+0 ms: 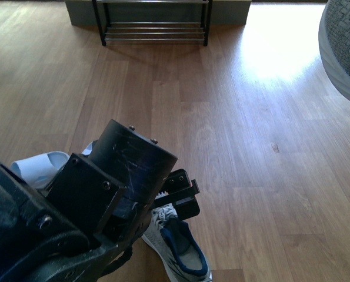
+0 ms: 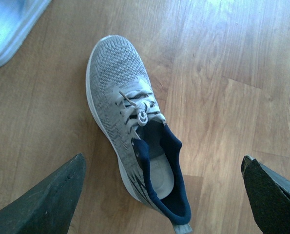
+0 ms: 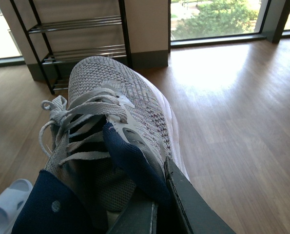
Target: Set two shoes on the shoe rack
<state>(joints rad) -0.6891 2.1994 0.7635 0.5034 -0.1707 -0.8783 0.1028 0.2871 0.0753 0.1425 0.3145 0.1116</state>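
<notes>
Gripping one sneaker (image 3: 120, 97) by its collar, the right claw (image 3: 159, 197) may drop it before the far rack (image 1: 154, 33). The left claw (image 2: 163, 160) hangs released.

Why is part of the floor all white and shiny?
Front view: sunlight glares white on the floor right of the shoe rack. Right wrist view: the same glare lies under the window; the sneaker looks sharp. Left wrist view: the slide is washed out.
</notes>
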